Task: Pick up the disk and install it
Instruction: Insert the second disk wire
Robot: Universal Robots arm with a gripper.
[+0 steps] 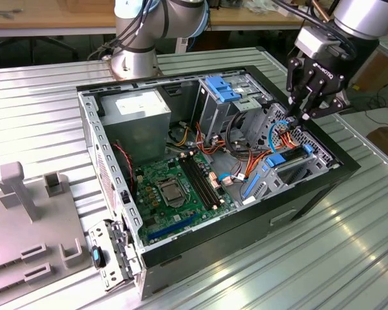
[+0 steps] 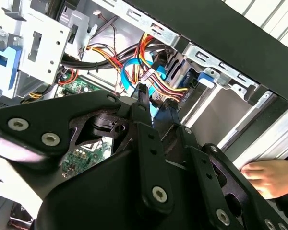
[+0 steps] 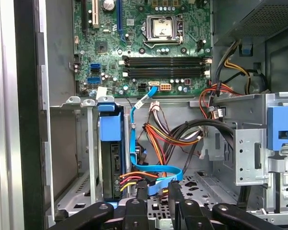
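Your end effector (image 1: 304, 116) hangs over the drive-cage corner of the open computer case (image 1: 116, 194), which lies on the ribbed metal desk (image 1: 39, 110). Its fingers (image 3: 141, 191) stand narrowly apart, gripping nothing you can make out. A blue data cable (image 3: 134, 139) runs just past the tips. The disk (image 3: 110, 165) sits on edge in its bay beside the cables, blue rail uppermost. In the second wrist view, a person's hand (image 2: 269, 175) rests at the desk's edge.
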